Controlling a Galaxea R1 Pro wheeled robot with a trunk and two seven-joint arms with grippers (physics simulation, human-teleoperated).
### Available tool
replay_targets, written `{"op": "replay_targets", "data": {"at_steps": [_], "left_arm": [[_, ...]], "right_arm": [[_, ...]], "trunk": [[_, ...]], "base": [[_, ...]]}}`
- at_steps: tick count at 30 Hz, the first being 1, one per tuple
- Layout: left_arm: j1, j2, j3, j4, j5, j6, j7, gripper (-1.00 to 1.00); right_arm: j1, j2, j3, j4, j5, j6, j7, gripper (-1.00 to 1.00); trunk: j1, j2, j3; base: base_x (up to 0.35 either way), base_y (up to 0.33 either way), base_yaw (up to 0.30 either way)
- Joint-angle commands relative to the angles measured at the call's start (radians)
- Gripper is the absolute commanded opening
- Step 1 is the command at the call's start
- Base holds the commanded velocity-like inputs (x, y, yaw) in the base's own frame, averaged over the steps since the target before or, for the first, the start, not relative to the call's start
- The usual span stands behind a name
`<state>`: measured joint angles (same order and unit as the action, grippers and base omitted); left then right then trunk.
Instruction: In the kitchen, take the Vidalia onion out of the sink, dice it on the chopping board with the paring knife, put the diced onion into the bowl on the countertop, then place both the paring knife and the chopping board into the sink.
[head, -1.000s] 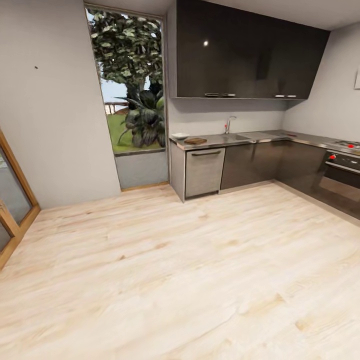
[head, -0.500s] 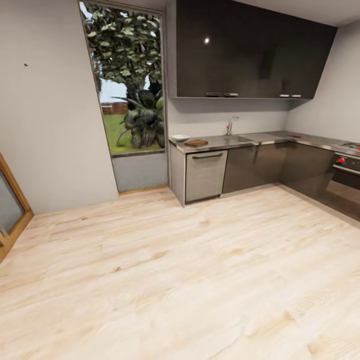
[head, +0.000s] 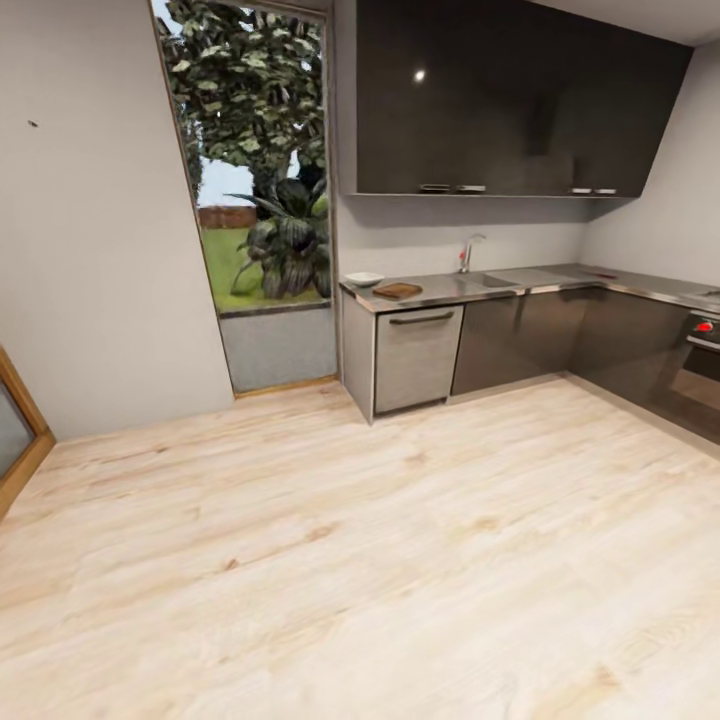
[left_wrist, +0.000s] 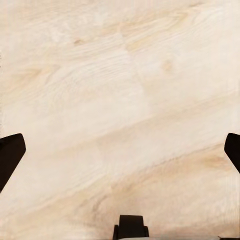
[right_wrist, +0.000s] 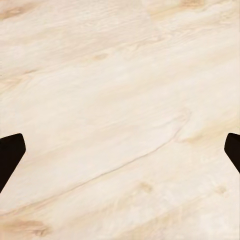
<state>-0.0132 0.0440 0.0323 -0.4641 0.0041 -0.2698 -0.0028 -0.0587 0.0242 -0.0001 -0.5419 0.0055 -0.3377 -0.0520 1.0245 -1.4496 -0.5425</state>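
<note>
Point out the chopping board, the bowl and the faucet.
chopping board (head: 397, 290), head view, middle of its brown top face.
bowl (head: 363, 279), head view, its white rim, at the countertop's end by the window.
faucet (head: 467, 250), head view, its curved chrome neck.

I can read no words, numbers, labels or brand marks anywhere before me; nothing on the far cupboards (head: 500, 100), the worktop (head: 470, 287) or the wooden floor (head: 360, 550) carries legible writing.
</note>
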Motion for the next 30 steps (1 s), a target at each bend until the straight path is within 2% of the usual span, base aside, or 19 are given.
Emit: {"op": "replay_targets", "data": {"at_steps": [1,9,30], "left_arm": [[-0.001,0.000,0.001,0.001,0.000,-0.003,-0.001,1.00],[-0.001,0.000,0.001,0.001,0.001,-0.003,0.000,1.00],[-0.001,0.000,0.000,0.001,0.001,-0.003,-0.001,1.00]], "right_arm": [[-0.001,0.000,0.000,0.000,0.001,-0.003,-0.003,1.00],[-0.001,0.000,0.000,0.000,0.001,-0.003,-0.003,1.00],[0.000,0.000,0.000,0.000,0.001,-0.003,-0.003,1.00]], "trunk": [[0.001,0.000,-0.001],[0.001,0.000,0.001],[0.001,0.000,0.023]], "base": [[0.299,0.146,0.000],[0.285,0.173,-0.032],[0.277,0.192,-0.161]]}}
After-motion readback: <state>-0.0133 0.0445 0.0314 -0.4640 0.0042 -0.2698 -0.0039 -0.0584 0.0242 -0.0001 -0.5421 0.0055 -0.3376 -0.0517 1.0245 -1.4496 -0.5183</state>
